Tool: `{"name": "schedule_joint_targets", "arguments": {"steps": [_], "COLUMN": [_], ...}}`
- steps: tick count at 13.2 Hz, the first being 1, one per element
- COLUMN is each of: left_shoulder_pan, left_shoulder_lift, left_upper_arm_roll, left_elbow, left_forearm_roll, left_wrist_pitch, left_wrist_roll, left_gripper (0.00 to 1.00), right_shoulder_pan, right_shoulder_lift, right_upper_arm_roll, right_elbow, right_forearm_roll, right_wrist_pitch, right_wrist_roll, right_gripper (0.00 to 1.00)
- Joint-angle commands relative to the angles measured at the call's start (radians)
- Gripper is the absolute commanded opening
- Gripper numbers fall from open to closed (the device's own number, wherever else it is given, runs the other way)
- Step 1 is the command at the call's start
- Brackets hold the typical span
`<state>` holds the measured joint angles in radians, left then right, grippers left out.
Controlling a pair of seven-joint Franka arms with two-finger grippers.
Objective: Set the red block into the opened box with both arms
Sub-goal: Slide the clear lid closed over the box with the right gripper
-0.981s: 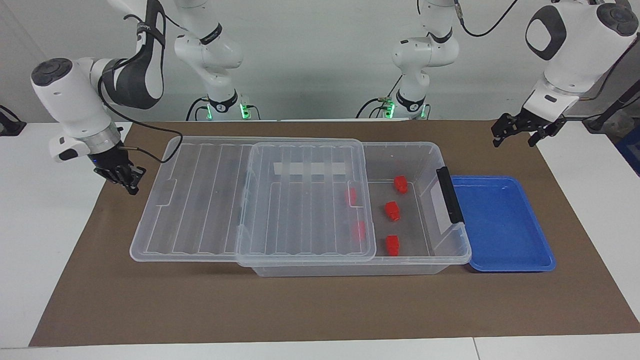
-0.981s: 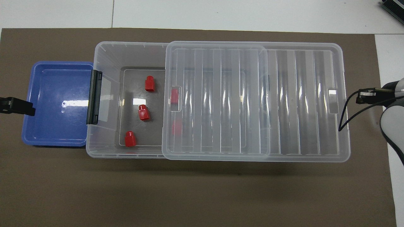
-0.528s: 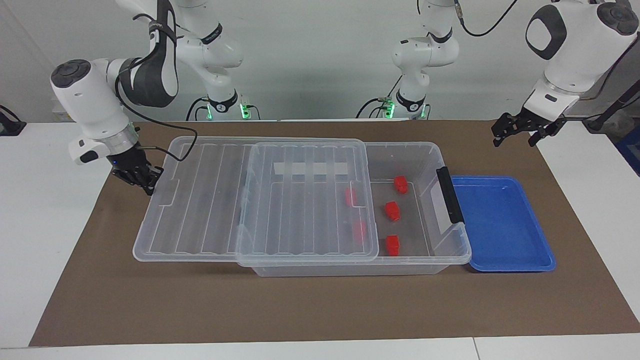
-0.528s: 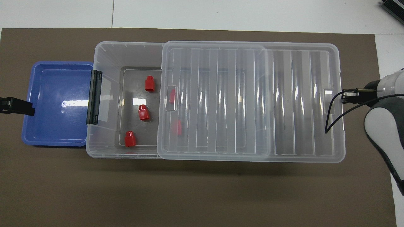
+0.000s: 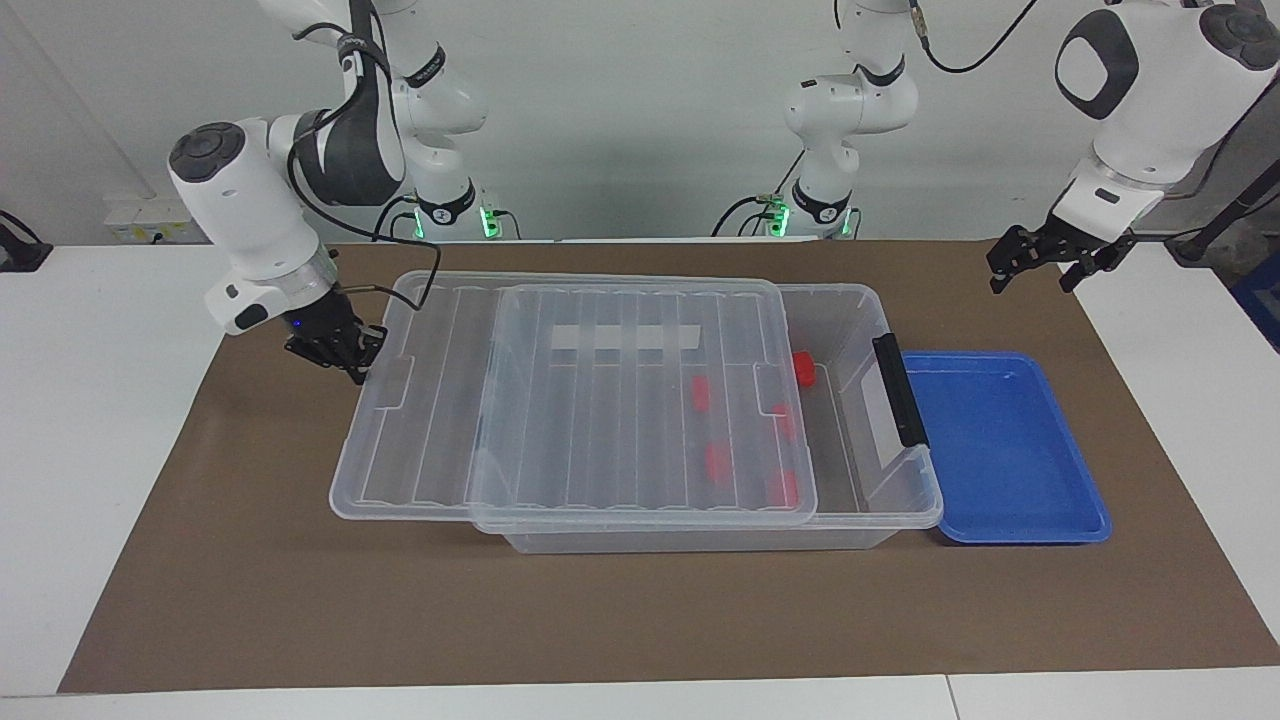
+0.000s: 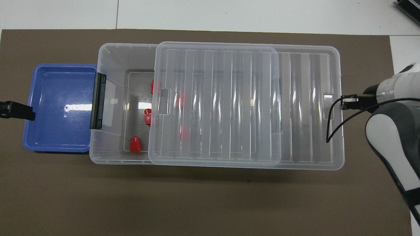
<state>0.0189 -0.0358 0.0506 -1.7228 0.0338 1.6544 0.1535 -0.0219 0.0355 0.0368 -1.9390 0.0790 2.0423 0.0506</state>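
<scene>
The clear box (image 5: 700,541) (image 6: 111,59) lies on the brown mat with several red blocks inside. Three red blocks show at least partly in the uncovered end; two more red blocks lie under the lid. The ribbed lid (image 5: 600,420) (image 6: 246,105) rests across the box, covering most of it and overhanging toward the right arm's end. My right gripper (image 5: 345,355) (image 6: 344,102) is shut, with its tips against the lid's end edge. My left gripper (image 5: 1035,265) (image 6: 19,111) hangs open and holds nothing, above the mat by the blue tray.
A shallow blue tray (image 5: 1000,440) (image 6: 59,108) with nothing in it sits against the box's end that carries the black bar handle (image 5: 897,390) (image 6: 97,101). A black cable loops from the right wrist over the lid's end.
My right gripper has moved toward the left arm's end, pushing the lid along the box. The lid now covers more of the opening and more blocks. The left arm has not moved.
</scene>
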Motion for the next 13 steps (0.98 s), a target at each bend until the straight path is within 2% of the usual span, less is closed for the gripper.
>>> {"name": "schedule_joint_targets", "arguments": {"steps": [1,13], "left_shoulder_pan": [0.001,0.001], "left_shoulder_lift": [-0.029,-0.029], "left_upper_arm_roll": [0.002,0.002], "left_elbow": [-0.035,-0.035], "left_forearm_roll": [0.006,0.006], "left_wrist_pitch": [0.018,0.018], "left_wrist_roll": [0.001,0.001], "left_gripper": [1.0,1.0], "right_shoulder_pan": [0.033,0.181], "right_shoulder_lift": [-0.028,-0.028], "right_upper_arm_roll": [0.003,0.005], "right_elbow": [-0.024,-0.031], "right_forearm_roll": [0.025,0.025], "right_wrist_pitch": [-0.007,0.036], "right_wrist_roll": [0.035,0.21], "right_gripper": [0.0,0.0]}}
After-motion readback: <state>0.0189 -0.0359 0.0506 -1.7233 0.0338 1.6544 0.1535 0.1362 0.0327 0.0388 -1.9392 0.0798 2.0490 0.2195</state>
